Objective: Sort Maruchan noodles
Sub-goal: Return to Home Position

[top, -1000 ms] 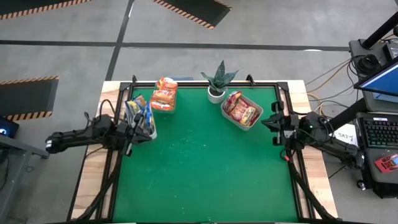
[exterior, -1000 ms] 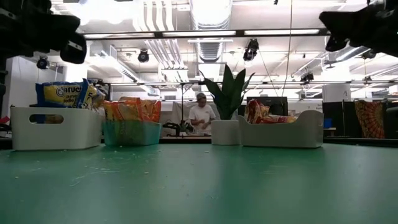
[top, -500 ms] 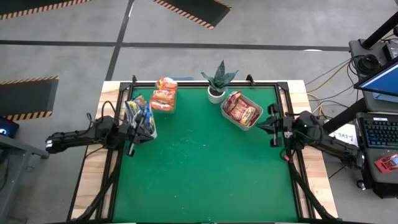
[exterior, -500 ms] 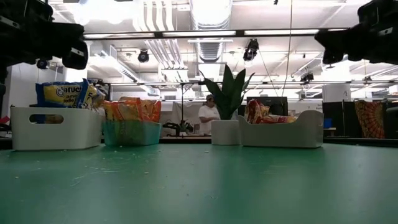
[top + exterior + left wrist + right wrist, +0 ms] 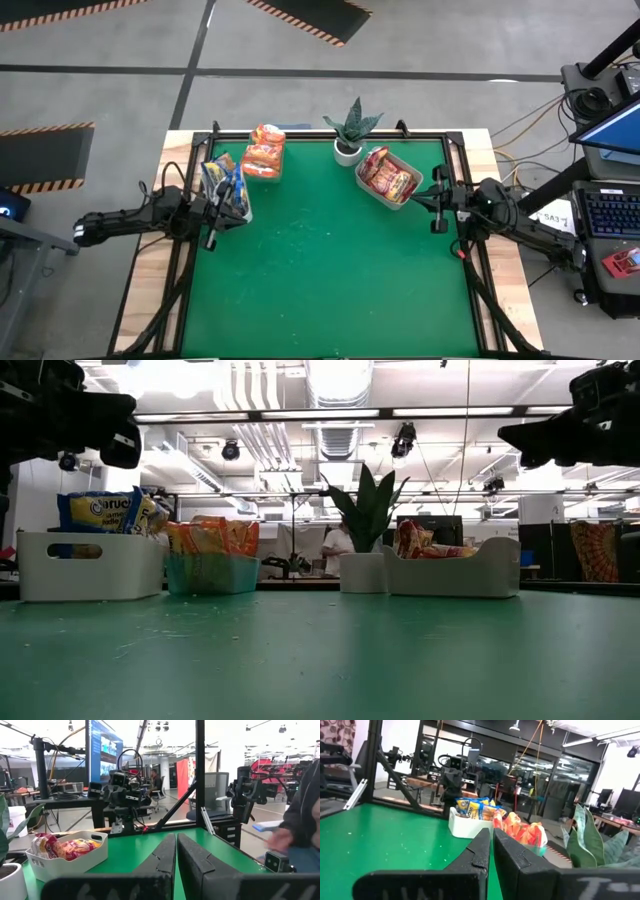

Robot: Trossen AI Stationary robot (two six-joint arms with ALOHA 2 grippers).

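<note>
The Maruchan noodles are packed in three bins along the far side of the green table. Yellow-and-blue packets stand in a white bin (image 5: 228, 192) (image 5: 90, 565). Orange ones fill a clear-teal bin (image 5: 264, 156) (image 5: 210, 568), and red ones lie in a pale bin (image 5: 388, 180) (image 5: 65, 857). My left gripper (image 5: 228, 214) (image 5: 176, 847) is shut with nothing in it, raised above the table's left edge beside the white bin. My right gripper (image 5: 424, 198) (image 5: 491, 840) is shut with nothing in it, raised at the right edge beside the pale bin.
A potted plant (image 5: 349, 130) (image 5: 366, 550) stands at the far middle between the bins. A black frame (image 5: 455, 160) runs around the table. The green mat's (image 5: 330, 270) middle and near part lie bare. A person moves in the room beyond the table.
My right gripper has tipped its fingers downward to nearly level, staying shut beside the pale bin. The person in the room behind has walked to the right behind the plant.
</note>
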